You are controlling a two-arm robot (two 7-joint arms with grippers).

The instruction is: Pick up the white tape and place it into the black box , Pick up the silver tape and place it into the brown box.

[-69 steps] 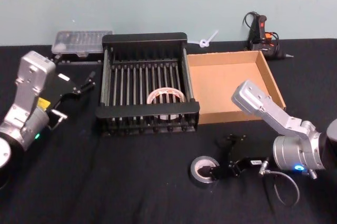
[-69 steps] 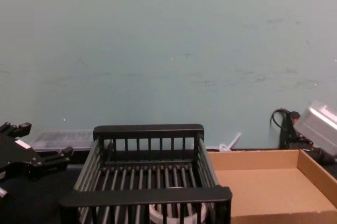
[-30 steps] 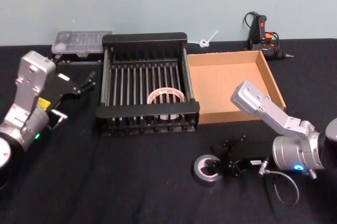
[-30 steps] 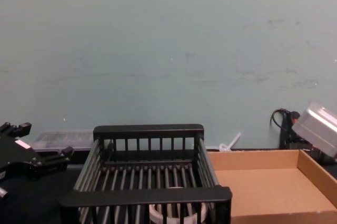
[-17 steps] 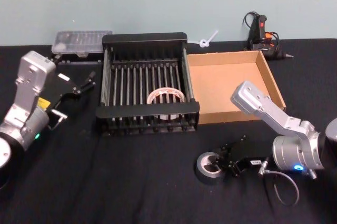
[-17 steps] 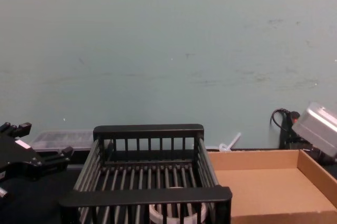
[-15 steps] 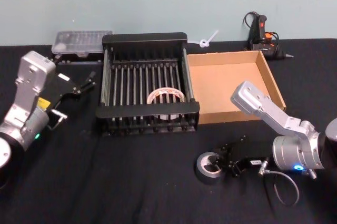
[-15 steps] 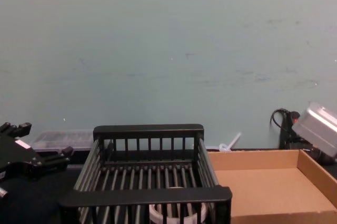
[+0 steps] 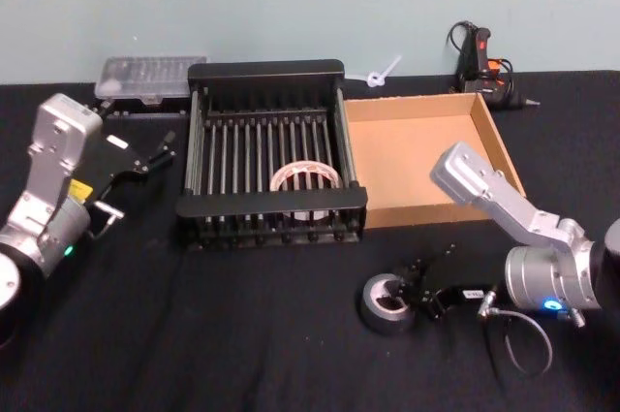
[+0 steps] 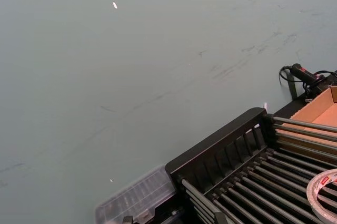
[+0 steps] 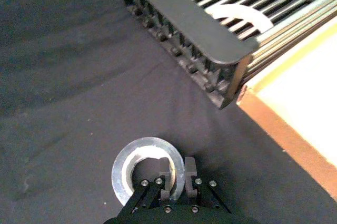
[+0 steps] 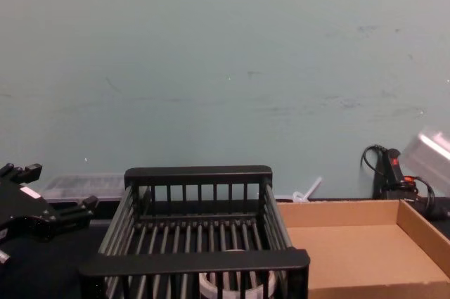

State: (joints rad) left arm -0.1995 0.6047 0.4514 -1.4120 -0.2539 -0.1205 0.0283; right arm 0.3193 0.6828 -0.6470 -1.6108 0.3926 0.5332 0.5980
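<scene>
While the silver tape (image 9: 388, 303) is tipped up over the black cloth table (image 9: 232, 334), the right gripper (image 9: 415, 294) has its fingers (image 11: 167, 174) pressed together on the roll's far-right wall, one inside the hole and one outside. This roll sits near the front, just short of the brown box (image 9: 407, 162), which stands open to the right of the black box (image 9: 271, 201), touching it. Inside the black box, the white tape (image 9: 305, 177) lies flat on the slats toward the near wall. Left of the black box, the left gripper (image 9: 150, 152) hangs with fingers spread. A pale green wall (image 12: 225, 67) rises behind the table.
</scene>
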